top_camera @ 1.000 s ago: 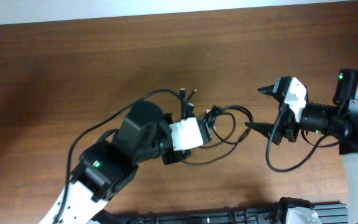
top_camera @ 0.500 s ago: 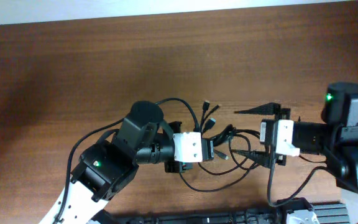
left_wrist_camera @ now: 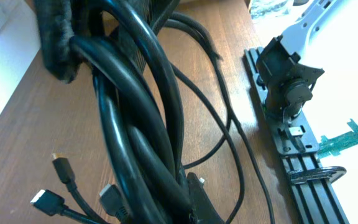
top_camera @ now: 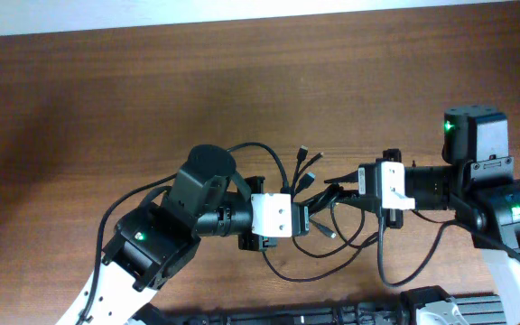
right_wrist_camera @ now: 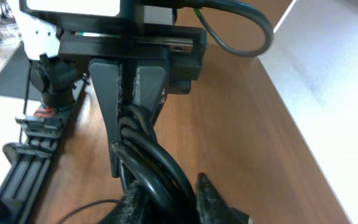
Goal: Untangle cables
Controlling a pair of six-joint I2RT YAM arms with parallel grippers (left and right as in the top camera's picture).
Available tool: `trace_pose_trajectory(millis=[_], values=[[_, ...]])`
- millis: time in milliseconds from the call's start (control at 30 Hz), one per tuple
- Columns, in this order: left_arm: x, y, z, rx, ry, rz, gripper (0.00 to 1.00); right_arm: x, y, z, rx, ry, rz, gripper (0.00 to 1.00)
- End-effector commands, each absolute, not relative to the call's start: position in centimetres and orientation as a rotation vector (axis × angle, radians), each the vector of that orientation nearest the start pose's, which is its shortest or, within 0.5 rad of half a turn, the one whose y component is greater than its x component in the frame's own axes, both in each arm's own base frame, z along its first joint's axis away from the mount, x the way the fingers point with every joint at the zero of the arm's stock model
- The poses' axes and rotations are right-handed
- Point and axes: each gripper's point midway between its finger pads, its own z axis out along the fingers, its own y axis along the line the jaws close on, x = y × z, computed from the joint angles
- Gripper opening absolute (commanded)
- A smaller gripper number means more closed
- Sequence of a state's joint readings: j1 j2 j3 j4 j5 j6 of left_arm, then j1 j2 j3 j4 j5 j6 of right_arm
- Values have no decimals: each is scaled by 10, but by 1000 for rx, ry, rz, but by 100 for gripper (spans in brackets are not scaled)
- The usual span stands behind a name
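Observation:
The cables (top_camera: 325,236) are a bunch of black cords held up above the table between my two arms, with loops trailing toward the front. Their small plug ends (top_camera: 305,155) stick out behind the bunch. My left gripper (top_camera: 307,218) is shut on the bunch from the left. In the left wrist view the cables (left_wrist_camera: 135,118) fill the frame, one dark finger (left_wrist_camera: 197,198) shows beside them, and plugs (left_wrist_camera: 44,201) lie at lower left. My right gripper (top_camera: 330,194) comes in from the right. Its fingers (right_wrist_camera: 213,200) are closing on the cables (right_wrist_camera: 166,177), close to the left gripper (right_wrist_camera: 129,68).
A black rail with a mount (left_wrist_camera: 288,143) runs along the table's front edge (top_camera: 332,316), also in the right wrist view as a rail (right_wrist_camera: 23,168). The table's far edge meets a white surface (top_camera: 242,13). Brown wood table (top_camera: 106,108) spreads to the left and behind.
My right gripper has moved left to the bunch and is closing on it, having stood wide open a second ago. My left gripper has kept its hold and shifted slightly.

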State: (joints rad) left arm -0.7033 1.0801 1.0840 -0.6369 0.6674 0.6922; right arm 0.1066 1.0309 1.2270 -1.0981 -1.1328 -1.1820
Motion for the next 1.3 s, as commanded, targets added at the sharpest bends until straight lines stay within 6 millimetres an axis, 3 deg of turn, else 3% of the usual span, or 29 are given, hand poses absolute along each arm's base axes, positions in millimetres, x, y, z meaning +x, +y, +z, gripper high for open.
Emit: trace_pose_trajectory(millis=[0, 200, 233, 267, 300, 467, 633, 767, 1100, 1267], values=[[172, -282, 293, 1634, 1342, -686, 0, 186, 177, 331, -1499, 1306, 723, 4], [188, -279, 293, 1585, 1384, -593, 0, 184, 177, 329, -1497, 1324, 739, 4], [190, -280, 296, 1580, 1373, -590, 31, 184, 177, 329, -1497, 1325, 740, 4], [190, -281, 297, 1576, 1366, -588, 73, 184, 177, 329, -1497, 1325, 739, 4], [191, -281, 299, 1572, 1359, -585, 99, 184, 177, 329, -1497, 1326, 738, 4], [219, -277, 311, 1374, 1488, -547, 99, 194, 172, 322, -1459, 1433, 711, 4], [265, -250, 319, 940, 1760, -512, 99, 216, 166, 324, -1300, 1611, 703, 4], [289, -224, 318, 522, 1942, -584, 99, 245, 157, 331, -1073, 1764, 677, 4], [291, -221, 319, -7, 2082, -908, 99, 273, 154, 361, -789, 1795, 737, 4], [279, -241, 332, 50, 2063, -1081, 99, 281, 154, 379, -730, 1745, 756, 4]])
